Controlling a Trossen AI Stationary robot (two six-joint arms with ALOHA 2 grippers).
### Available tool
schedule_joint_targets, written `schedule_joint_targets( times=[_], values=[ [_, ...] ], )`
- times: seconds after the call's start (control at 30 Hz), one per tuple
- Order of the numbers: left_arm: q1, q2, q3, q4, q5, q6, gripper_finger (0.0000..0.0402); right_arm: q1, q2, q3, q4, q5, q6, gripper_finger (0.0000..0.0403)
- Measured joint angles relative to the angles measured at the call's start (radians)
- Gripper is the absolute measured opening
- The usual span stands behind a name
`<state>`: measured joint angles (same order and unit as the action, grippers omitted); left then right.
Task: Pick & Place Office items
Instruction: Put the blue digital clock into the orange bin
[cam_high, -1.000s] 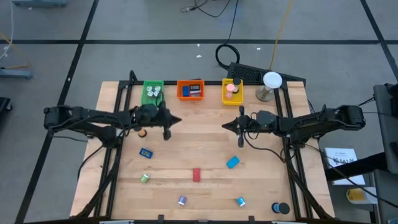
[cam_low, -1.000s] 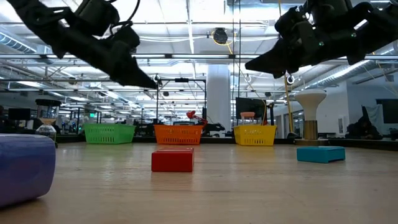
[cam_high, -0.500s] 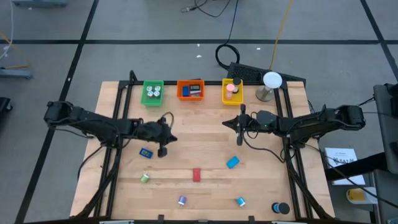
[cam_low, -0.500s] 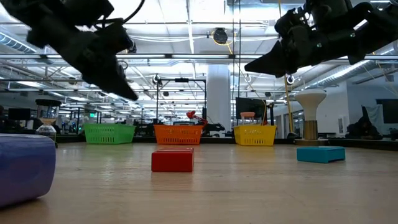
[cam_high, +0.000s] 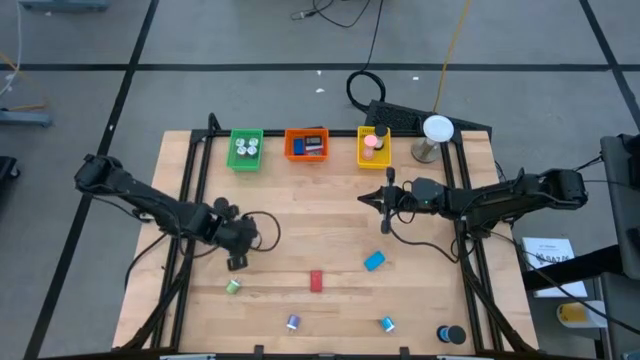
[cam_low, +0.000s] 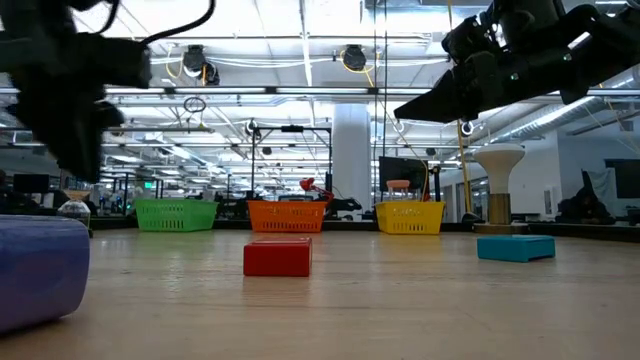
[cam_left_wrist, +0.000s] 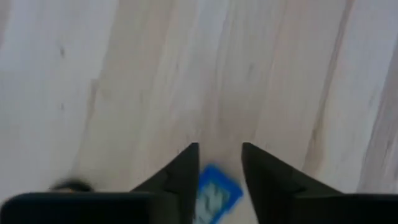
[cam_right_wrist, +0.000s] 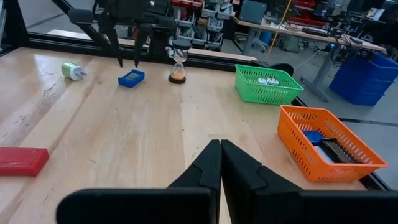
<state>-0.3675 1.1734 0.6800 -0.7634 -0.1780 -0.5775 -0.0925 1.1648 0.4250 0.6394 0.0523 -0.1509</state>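
Left gripper (cam_left_wrist: 219, 180) pointing down over blue block (cam_left_wrist: 214, 194), fingers apart; right gripper (cam_right_wrist: 220, 163) pinched together, aloft

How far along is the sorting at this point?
Done: the green tray, orange tray and yellow tray each hold pieces.
In hand: the left gripper, fingers apart, is above the blue block, not gripping it. The right gripper hangs shut and empty mid-table.
Left: red block, light blue block, green roll and other pieces near the front edge.
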Motion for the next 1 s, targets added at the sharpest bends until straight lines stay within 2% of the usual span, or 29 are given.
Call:
schedule_joint_targets(
  times=[0.27, 0.4, 0.53, 0.67, 0.77, 1.0],
  values=[
    [-0.09, 0.046, -0.003, -0.044, 0.024, -0.054, 0.025, 0.0, 0.0, 0.0, 0.0, -0.001, 0.0, 0.0004],
    [-0.111, 0.098, -0.023, -0.044, 0.024, -0.038, 0.0284, 0.0, 0.0, 0.0, 0.0, -0.001, 0.0, 0.0004],
    [-0.118, 0.143, -0.042, -0.044, 0.02, -0.032, 0.0299, 0.0, 0.0, 0.0, -0.001, -0.001, 0.0, 0.0004],
    [-0.118, 0.187, -0.046, -0.044, -0.012, -0.004, 0.0295, 0.0, 0.0, 0.0, -0.001, -0.001, 0.0, 0.0004],
    [-0.118, 0.209, -0.046, -0.038, -0.038, 0.009, 0.0276, 0.0, 0.0, 0.0, -0.001, -0.001, 0.0, 0.0004],
    [-0.104, 0.235, -0.046, 0.052, -0.032, 0.074, 0.019, 0.0, 0.0, 0.0, -0.001, -0.001, -0.002, 0.0004]
  ],
)
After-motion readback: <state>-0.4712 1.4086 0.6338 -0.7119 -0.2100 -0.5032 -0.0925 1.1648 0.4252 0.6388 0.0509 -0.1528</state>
